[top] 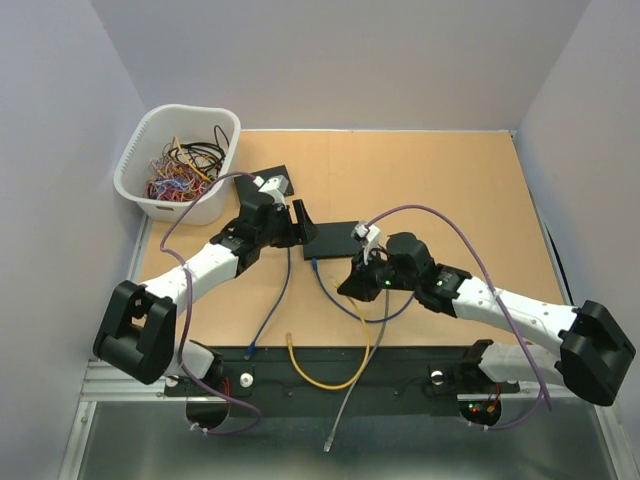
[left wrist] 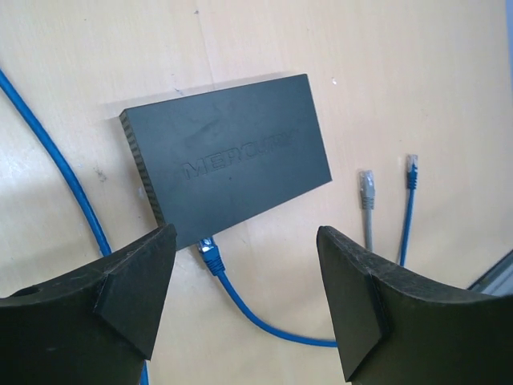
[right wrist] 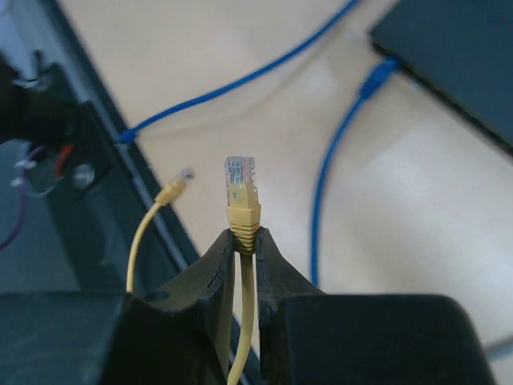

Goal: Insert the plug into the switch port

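The black switch (top: 335, 240) lies flat mid-table; the left wrist view shows its top (left wrist: 228, 156). A blue plug (left wrist: 210, 253) sits at its near edge, and its cable runs between my open left gripper's (left wrist: 244, 241) fingers, untouched. That left gripper (top: 300, 232) hovers just left of the switch. My right gripper (right wrist: 245, 237) is shut on the boot of a yellow plug (right wrist: 241, 192), whose clear tip points up and away past the fingers. The switch corner (right wrist: 457, 56) lies beyond it at upper right. In the top view the right gripper (top: 358, 285) is just in front of the switch.
A white basket (top: 180, 160) of cables stands at back left. Loose grey (left wrist: 367, 188) and blue (left wrist: 412, 170) plugs lie right of the switch. The yellow cable's other end (right wrist: 172, 191) rests by the black front rail (top: 330, 370). A grey cable (top: 345, 415) hangs over that rail.
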### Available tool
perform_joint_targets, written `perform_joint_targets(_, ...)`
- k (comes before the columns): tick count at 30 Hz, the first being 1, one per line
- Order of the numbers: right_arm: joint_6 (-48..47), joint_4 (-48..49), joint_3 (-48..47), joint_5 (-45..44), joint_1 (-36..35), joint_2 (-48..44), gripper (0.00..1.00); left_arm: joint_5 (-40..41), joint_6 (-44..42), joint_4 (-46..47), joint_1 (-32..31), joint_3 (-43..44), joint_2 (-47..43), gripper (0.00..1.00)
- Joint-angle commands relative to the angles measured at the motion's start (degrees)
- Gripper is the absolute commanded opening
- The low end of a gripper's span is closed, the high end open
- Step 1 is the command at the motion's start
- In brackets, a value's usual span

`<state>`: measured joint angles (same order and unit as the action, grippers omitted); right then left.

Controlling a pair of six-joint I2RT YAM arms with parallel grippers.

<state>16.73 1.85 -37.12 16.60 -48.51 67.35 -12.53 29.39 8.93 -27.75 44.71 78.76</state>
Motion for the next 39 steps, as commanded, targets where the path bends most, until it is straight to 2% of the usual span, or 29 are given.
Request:
perform_joint_targets(1, -0.74, 5.89, -1.90, 16.70, -0.62, -1.70, 0.00, -3.72, 0.49, -0.05, 0.24, 0.38, -4.84, 0.82)
perform_joint_targets(9, 0.58, 9.13, -2.16, 24.08, -0.62, -3.72, 0.01, -7.24, 2.34, 0.65, 0.24, -1.46, -13.44, 0.82)
perform_joint_targets(11, 3.47, 13.60, -1.55, 30.31, -0.62, -3.81, 0.00, -7.33, 2.34, 0.91, 0.24, -1.99, -14.94, 0.81)
perform_joint_targets(13, 8.03, 20.70, -1.11, 36.53, -0.62, -3.55, 0.01, -7.24, 2.25, 0.83, 0.24, -2.34, -15.39, 0.81)
perform_joint_targets(16, 11.12, 26.17, -1.37, 40.78, -0.62, -2.84, 0.00, -7.33, 2.34, 0.65, 0.32, -2.34, -15.48, 0.82)
perform_joint_targets(27, 18.77, 33.92, -0.76, 50.72, -0.62, -4.95, 0.00, -7.24, 2.34, 0.56, 0.32, -2.17, -15.57, 0.82)
perform_joint_targets(31, 20.01, 35.33, 0.03, 50.47, -0.62, -6.27, 0.01, -7.33, 2.43, 0.74, 0.24, -2.26, -15.13, 0.81)
perform_joint_targets(34, 19.13, 34.63, 1.35, 44.34, -0.53, -6.44, 0.00, -6.19, 2.08, 0.92, 0.24, -1.99, -14.60, 0.81)
perform_joint_targets(39, 18.07, 33.92, 4.25, 39.30, -0.27, -6.18, 0.01, -5.66, 1.03, 1.00, 0.33, -0.07, -11.80, 0.81)
